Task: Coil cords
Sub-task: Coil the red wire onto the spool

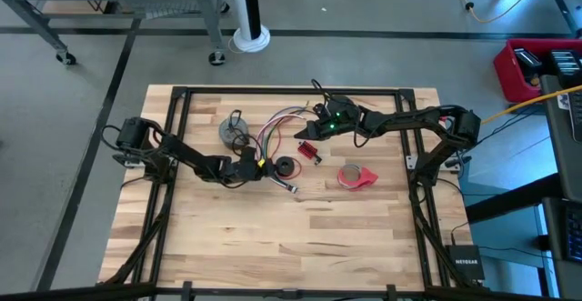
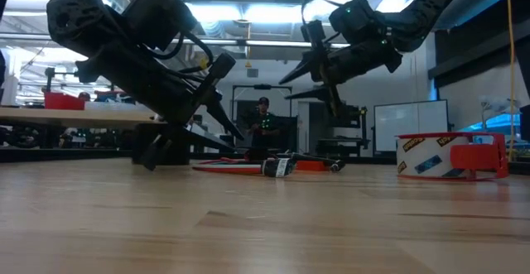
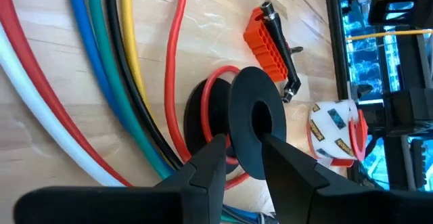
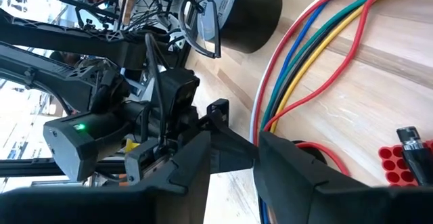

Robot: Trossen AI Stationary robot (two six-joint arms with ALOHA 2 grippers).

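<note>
Long bundle of wires (image 1: 277,128), red, green, white and other colours, arcs across the wooden table (image 1: 273,237) near its middle. Landmark: this bundle. In the left wrist view its strands (image 3: 81,82) run side by side on the wood.

Small black-and-red coil (image 1: 287,166) lies flat just beside the bundle's near end; in the left wrist view it shows as a black disc with a red wire loop (image 3: 250,126).

Small grey coil (image 1: 233,131) stands on the bundle's left side, a thin black loop rising from it (image 4: 206,28).

Left gripper (image 1: 253,166) at the bundle's near end, low to the table; fingers (image 3: 203,173) parted, spread either side of the black-and-red coil's rim, nothing clamped.

Right gripper (image 1: 320,119) at the bundle's far right end, raised above the table (image 2: 319,67); fingers (image 4: 196,156) apart, holding nothing.

Small red block (image 1: 310,150) with a black plug lies right of the bundle. Red tape roll (image 1: 355,176) farther right, apart from the block.
</note>
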